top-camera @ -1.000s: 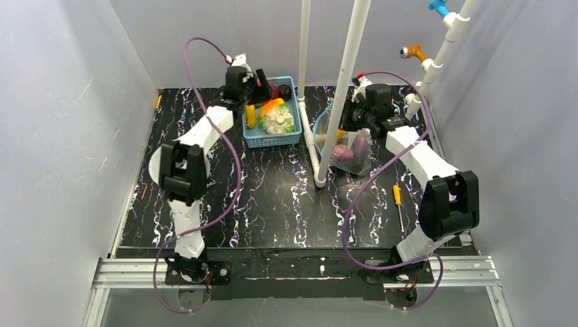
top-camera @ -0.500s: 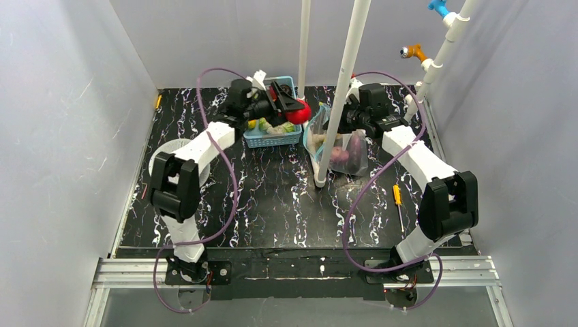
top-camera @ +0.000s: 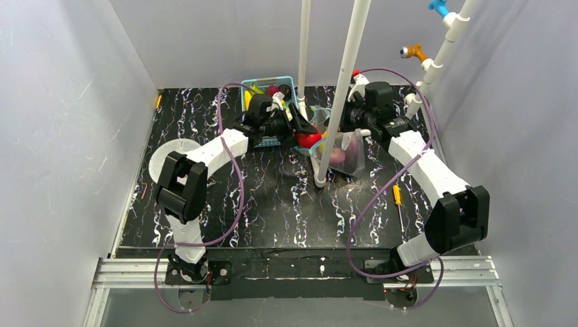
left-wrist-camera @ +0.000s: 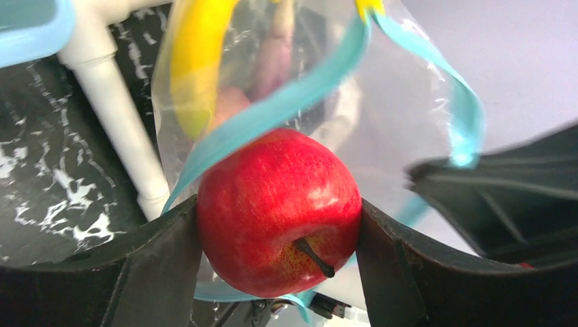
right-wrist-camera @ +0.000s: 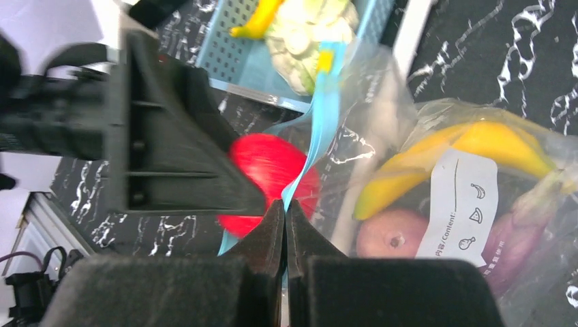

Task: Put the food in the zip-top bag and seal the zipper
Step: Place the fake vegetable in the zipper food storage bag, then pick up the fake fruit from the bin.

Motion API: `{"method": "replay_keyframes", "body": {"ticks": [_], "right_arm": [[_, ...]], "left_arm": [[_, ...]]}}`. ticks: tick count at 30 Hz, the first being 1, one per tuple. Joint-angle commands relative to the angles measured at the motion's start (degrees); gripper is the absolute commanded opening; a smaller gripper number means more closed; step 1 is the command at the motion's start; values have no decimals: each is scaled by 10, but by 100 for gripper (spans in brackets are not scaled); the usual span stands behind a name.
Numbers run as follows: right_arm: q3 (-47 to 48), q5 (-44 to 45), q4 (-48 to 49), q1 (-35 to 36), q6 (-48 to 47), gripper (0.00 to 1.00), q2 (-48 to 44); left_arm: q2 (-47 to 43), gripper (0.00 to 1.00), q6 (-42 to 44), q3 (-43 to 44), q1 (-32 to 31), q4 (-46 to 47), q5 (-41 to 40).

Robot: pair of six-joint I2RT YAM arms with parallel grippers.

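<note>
My left gripper (left-wrist-camera: 278, 235) is shut on a round red apple (left-wrist-camera: 278, 211) and holds it at the open mouth of the clear zip-top bag (left-wrist-camera: 382, 116), against its teal-blue zipper strip (left-wrist-camera: 286, 109). In the top view the apple (top-camera: 308, 139) is just left of the bag (top-camera: 346, 151). My right gripper (right-wrist-camera: 285, 211) is shut on the zipper strip (right-wrist-camera: 326, 109) and holds the mouth up. Inside the bag lie a yellow banana (right-wrist-camera: 470, 146), a pinkish round fruit (right-wrist-camera: 392, 238) and a purple piece (right-wrist-camera: 511, 238). The bag has a white label (right-wrist-camera: 463, 204).
A light-blue mesh basket (top-camera: 267, 88) with a cabbage (right-wrist-camera: 307, 30) and other toy produce stands at the back. One white pipe rises just in front of the bag, another at the back between basket and bag. A screwdriver (top-camera: 397, 197) lies on the black marbled table (top-camera: 272, 204) at right.
My left gripper lifted the red apple out of the basket and carried it right to the bag's mouth. My right gripper kept hold of the zipper strip and raised the bag slightly.
</note>
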Motion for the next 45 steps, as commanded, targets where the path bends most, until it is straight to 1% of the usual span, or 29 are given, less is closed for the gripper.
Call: {"method": "replay_keyframes", "body": {"ticks": [1, 4, 8, 11, 14, 15, 16, 22, 26, 30, 36, 38, 41, 43, 45], "right_arm": [[-6, -32, 55, 5, 4, 1, -33], [-6, -34, 54, 5, 4, 1, -31], [-5, -30, 54, 5, 4, 1, -26], [-4, -30, 55, 5, 4, 1, -21], [-3, -35, 56, 5, 5, 1, -16], [-3, -36, 57, 5, 6, 1, -15], [-3, -36, 58, 5, 6, 1, -14], [-2, -34, 58, 5, 7, 1, -12], [-3, -27, 57, 5, 6, 1, -11], [-3, -25, 58, 5, 7, 1, -8], [-1, -29, 58, 5, 7, 1, -1], [-1, -30, 60, 5, 8, 1, 1], [-1, -33, 62, 5, 9, 1, 5], [0, -35, 63, 5, 10, 1, 9], [1, -36, 63, 4, 9, 1, 11]], "left_arm": [[-20, 37, 35, 10, -5, -56, -32], [7, 52, 47, 48, -8, -92, -21], [23, 62, 56, 83, -13, -96, 1], [16, 74, 66, 89, -17, -87, 10], [3, 90, 76, 87, -18, -81, 6], [-1, 93, 79, 87, -18, -81, 4], [-3, 94, 82, 89, -18, -85, 3], [-6, 96, 119, 109, -18, -139, -11], [-27, 95, 163, 121, -16, -176, -60], [-70, 94, 190, 109, -3, -187, -146], [-144, 93, 195, 30, 28, -162, -284], [-156, 93, 218, 17, 30, -168, -332], [-150, 93, 263, 32, 30, -205, -399], [-133, 92, 301, 55, 30, -231, -421], [-108, 88, 332, 87, 30, -261, -442]]}}
